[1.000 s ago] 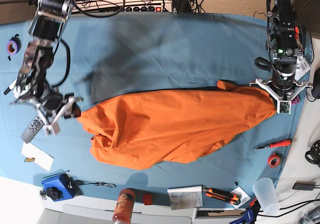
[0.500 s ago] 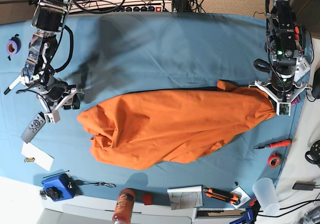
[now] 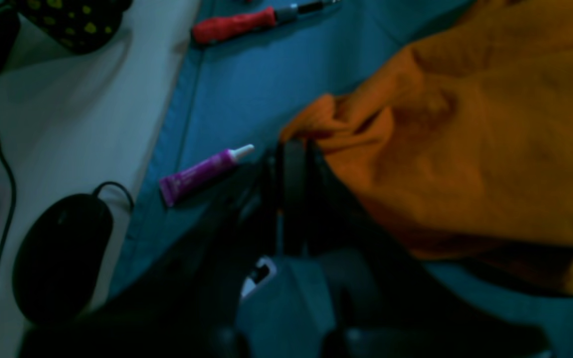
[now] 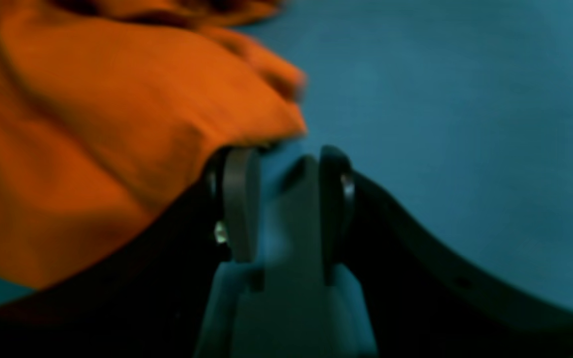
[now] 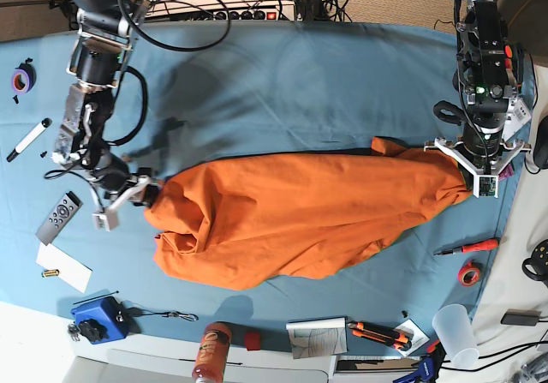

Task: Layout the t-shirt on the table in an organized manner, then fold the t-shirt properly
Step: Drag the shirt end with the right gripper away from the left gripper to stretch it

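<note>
Shirt [image 5: 300, 220]: lies in a long, rumpled heap across the near half of the desk [image 5: 282, 83], stretched between the two pincers; not yet flat, sleeves and neck not readable.

Left pincer [image 5: 473, 176]: fingers together, clamped on the shirt's end; the wrist view shows orange cloth bunched right at the closed tips [image 3: 291, 149]. It has stayed put over the last second, anchoring that end.

Right pincer [image 5: 128, 196]: a second ago it hovered higher, just beyond the shirt's other end; now it has come down and in against the edge. Its fingers [image 4: 239, 199] stand apart, with bare desk showing in the gap and the cloth edge lying over the outer side of one finger. Nothing is gripped.

Cloth since then: the edge next to the right pincer has bunched slightly inward; the rest is unchanged.

Meaning for the task: this reads as setting up a second grip. One end is held, the other is being approached, so the layout stage is under way and folding has not begun.

Next need: the right pincer likely must slide under or around the hem before closing, or it will close on nothing.

Risk: a pull from the left pincer before that grip lands would drag the whole heap.

Nearby: a purple tube [image 3: 204, 171] lies just beside the left pincer, clear of the cloth.
</note>
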Motion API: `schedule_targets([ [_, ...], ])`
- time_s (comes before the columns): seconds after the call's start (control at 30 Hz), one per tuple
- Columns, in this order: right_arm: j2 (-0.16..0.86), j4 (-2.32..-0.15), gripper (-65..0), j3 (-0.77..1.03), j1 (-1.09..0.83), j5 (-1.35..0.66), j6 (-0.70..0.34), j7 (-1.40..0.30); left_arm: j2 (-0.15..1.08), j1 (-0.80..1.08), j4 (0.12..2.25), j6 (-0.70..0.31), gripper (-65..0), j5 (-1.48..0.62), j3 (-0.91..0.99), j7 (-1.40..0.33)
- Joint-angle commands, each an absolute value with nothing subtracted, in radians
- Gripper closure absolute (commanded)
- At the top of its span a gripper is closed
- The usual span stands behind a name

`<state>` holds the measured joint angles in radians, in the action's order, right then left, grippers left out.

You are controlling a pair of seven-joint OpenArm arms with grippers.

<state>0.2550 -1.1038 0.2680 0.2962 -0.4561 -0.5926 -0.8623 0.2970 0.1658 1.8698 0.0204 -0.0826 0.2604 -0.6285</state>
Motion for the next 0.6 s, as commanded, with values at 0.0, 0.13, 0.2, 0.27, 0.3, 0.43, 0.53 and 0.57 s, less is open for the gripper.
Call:
schedule_targets([
  [0.0, 0.26, -1.11, -20.6, 0.27, 0.31, -0.452, -0.601, -0.881, 0.31, 0.152, 1.889, 0.025, 0.0, -0.08, 0.264, -0.605],
  [0.13, 0.246, -1.111, -20.2, 0.27, 0.313, -0.459, -0.613, -0.879, 0.31, 0.152, 1.889, 0.025, 0.0, -0.08, 0.264, -0.606],
  [0.2, 0.244, -1.111, -11.3, 0.27, 0.313, -0.459, -0.613, -0.884, 0.31, 0.152, 1.889, 0.025, 0.0, -0.08, 0.264, -0.605],
  [0.27, 0.244, -1.111, 0.0, 0.27, 0.313, -0.459, -0.613, -0.899, 0.31, 0.152, 1.889, 0.025, 0.0, -0.08, 0.264, -0.605],
  [0.3, 0.245, -1.113, 0.0, 0.27, 0.313, -0.459, -0.613, -0.905, 0.31, 0.152, 1.889, 0.025, 0.0, -0.08, 0.264, -0.605],
  [0.43, 0.244, -1.165, 0.0, 0.27, 0.313, -0.46, -0.613, -0.933, 0.31, 0.152, 1.889, 0.025, 0.0, -0.08, 0.264, -0.605],
  [0.53, 0.247, -1.26, 0.0, 0.27, 0.309, -0.49, -0.613, -1.001, 0.31, 0.152, 1.889, 0.025, 0.0, -0.08, 0.264, -0.605],
  [0.57, 0.249, -1.301, 0.0, 0.273, 0.305, -0.506, -0.613, -1.034, 0.31, 0.152, 1.889, 0.025, 0.0, -0.08, 0.264, -0.605],
])
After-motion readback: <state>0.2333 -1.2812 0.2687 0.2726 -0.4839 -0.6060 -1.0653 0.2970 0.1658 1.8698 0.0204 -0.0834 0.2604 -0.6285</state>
